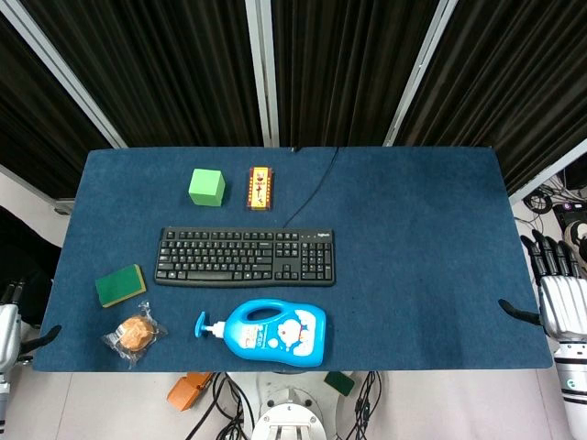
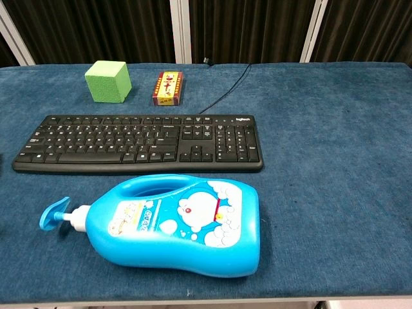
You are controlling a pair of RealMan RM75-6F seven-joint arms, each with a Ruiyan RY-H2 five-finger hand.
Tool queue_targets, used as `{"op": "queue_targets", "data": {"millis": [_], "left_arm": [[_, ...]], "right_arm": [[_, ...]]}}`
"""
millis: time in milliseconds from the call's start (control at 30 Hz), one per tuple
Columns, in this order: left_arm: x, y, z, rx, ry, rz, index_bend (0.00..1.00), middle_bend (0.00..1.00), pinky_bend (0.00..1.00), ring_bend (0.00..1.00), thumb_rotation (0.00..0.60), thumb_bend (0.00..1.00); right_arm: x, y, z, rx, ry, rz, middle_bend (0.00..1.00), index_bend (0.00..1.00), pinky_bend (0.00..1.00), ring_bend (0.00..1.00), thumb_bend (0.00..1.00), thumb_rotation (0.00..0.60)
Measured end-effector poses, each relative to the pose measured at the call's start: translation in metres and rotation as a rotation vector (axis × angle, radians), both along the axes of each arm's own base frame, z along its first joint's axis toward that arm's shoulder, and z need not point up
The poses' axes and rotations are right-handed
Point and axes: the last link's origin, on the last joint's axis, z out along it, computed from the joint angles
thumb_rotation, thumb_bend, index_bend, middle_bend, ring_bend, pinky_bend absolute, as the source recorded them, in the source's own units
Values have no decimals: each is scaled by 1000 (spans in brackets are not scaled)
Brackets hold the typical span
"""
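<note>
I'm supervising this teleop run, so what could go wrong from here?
The blue pump bottle lies on its side at the table's near edge; a nudge might roll it off. The keyboard's cable crosses the cloth and could snag an arm. The right hand hangs beside the table edge and may clip it when rising.

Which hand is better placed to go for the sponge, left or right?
Probably left. The green sponge lies near the table's left edge, close to the left hand. The right hand hangs off the opposite edge, with the keyboard and blue bottle between.
</note>
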Motion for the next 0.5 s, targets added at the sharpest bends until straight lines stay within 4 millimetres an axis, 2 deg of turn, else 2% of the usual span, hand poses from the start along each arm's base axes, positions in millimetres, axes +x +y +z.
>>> {"op": "queue_targets", "data": {"millis": [300,500], "left_arm": [[6,8,-1,-19,14,-32,147,202,50,167,600,137],[25,29,-4,-53,24,-127,147,203,59,186,600,137]], "right_arm": [[1,-1,1,-1,5,0,0,0,0,0,147,600],[1,0,3,-10,2,3,0,0,0,0,147,600]]}}
